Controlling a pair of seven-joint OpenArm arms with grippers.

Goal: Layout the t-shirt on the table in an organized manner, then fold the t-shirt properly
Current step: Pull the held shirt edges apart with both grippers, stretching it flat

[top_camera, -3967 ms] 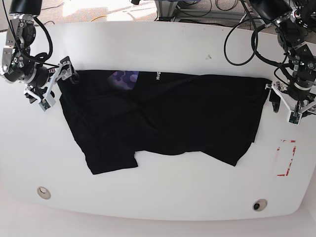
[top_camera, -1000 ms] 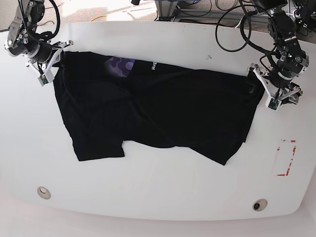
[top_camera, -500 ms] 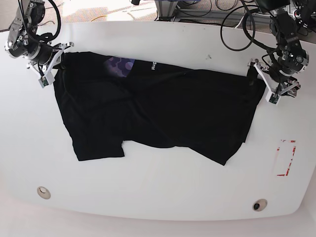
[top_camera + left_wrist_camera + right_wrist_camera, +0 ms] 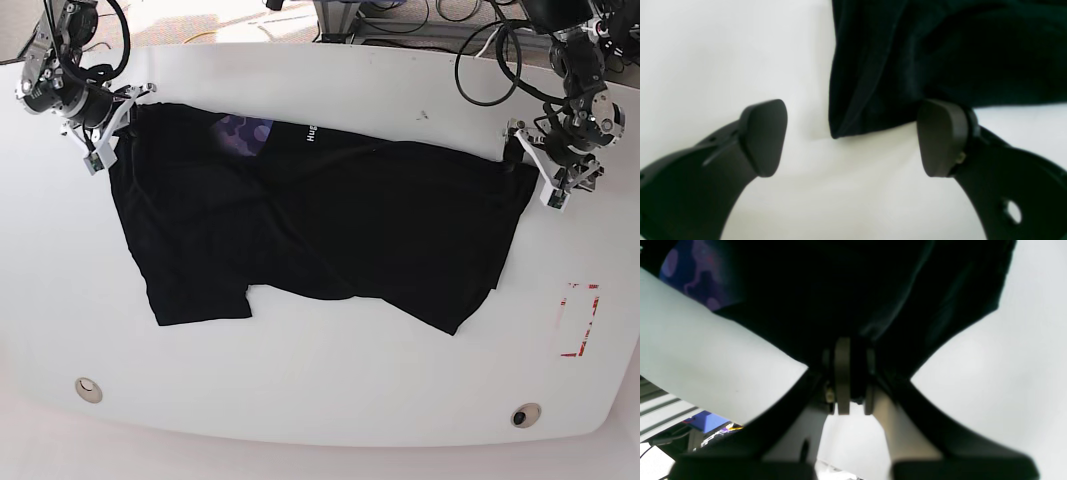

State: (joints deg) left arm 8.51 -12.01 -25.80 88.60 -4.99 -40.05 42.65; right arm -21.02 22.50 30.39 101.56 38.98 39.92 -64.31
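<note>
The black t-shirt (image 4: 320, 220) lies spread across the white table (image 4: 330, 400), rumpled, with its purplish neck patch (image 4: 243, 135) at the far left. My right gripper (image 4: 118, 120) is at the shirt's far-left corner. In the right wrist view it (image 4: 848, 373) is shut on a fold of black t-shirt (image 4: 857, 290). My left gripper (image 4: 528, 165) stands at the shirt's right corner. In the left wrist view it (image 4: 851, 138) is open, and the corner of the t-shirt (image 4: 890, 66) rests on the table between the pads (image 4: 763, 136), against the right one.
A red tape rectangle (image 4: 580, 320) marks the table's right side. Two small round holes (image 4: 88, 389) (image 4: 525, 414) sit near the front edge. Cables (image 4: 480, 60) hang over the far right edge, and a dark speck (image 4: 422, 115) lies near them.
Over four seconds the shirt's top edge shifted toward the table's far side. In the last second the left gripper edged slightly outward; the right one barely moved.
</note>
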